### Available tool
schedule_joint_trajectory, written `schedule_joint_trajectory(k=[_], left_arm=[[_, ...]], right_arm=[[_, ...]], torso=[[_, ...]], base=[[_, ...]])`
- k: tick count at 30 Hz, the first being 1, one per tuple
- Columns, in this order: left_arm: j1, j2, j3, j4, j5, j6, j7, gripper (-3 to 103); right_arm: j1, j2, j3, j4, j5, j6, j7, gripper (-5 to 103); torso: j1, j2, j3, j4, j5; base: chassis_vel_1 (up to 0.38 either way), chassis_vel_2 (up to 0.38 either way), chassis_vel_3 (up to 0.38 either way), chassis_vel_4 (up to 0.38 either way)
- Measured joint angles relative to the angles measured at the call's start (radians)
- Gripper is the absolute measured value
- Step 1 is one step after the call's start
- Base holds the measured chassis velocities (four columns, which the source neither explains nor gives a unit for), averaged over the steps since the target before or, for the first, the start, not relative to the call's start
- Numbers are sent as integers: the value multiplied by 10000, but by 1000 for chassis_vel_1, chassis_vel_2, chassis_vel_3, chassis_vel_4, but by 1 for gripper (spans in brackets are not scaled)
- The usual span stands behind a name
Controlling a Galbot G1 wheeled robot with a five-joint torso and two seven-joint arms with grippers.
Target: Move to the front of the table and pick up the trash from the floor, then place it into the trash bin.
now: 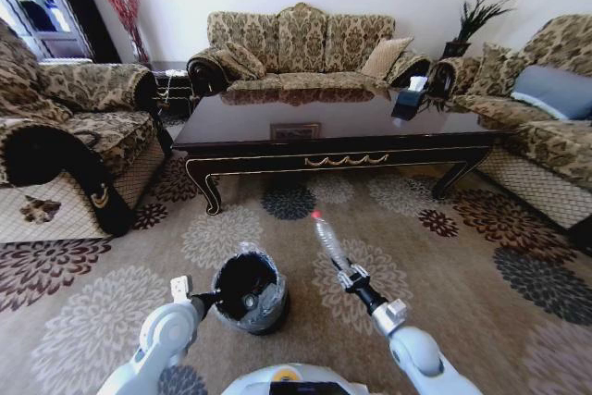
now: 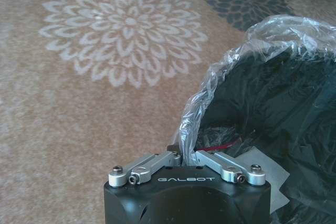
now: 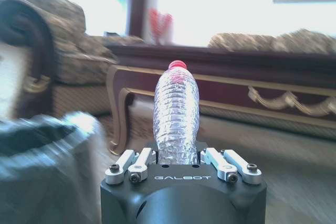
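A clear plastic bottle with a red cap is the trash held off the floor. My right gripper is shut on its base, just right of the trash bin. In the right wrist view the bottle stands up from the gripper, with the bin beside it. My left gripper is at the bin's left rim. The left wrist view has this gripper shut on the bagged rim of the bin, and white paper lies inside. The dark table stands beyond.
Patterned sofas stand at the left, back and right of the table. A dark box sits on the tabletop. Open carpet lies to the right of the bin and in front of the table.
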Motion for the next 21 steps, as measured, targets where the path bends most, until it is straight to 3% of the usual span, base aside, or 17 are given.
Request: schedule_joint_trajectory(k=[8, 18, 21], left_arm=[[-285, 6, 710, 75, 160, 0, 23, 0], [-541, 295, 1617, -18, 319, 0, 258, 0], [-703, 351, 1909, -103, 484, 0, 608, 0]], right_arm=[[-266, -312, -1040, 1631, -1091, 493, -577, 32], [-418, -280, -1574, 1806, -1464, 490, -935, 31], [-433, -191, -1782, 1616, -1672, 489, -953, 31]], torso=[[0, 0, 0, 2, 0], [0, -1, 0, 1, 1], [0, 0, 0, 1, 1]], base=[[0, 0, 0, 0], [0, 0, 0, 0], [0, 0, 0, 0]])
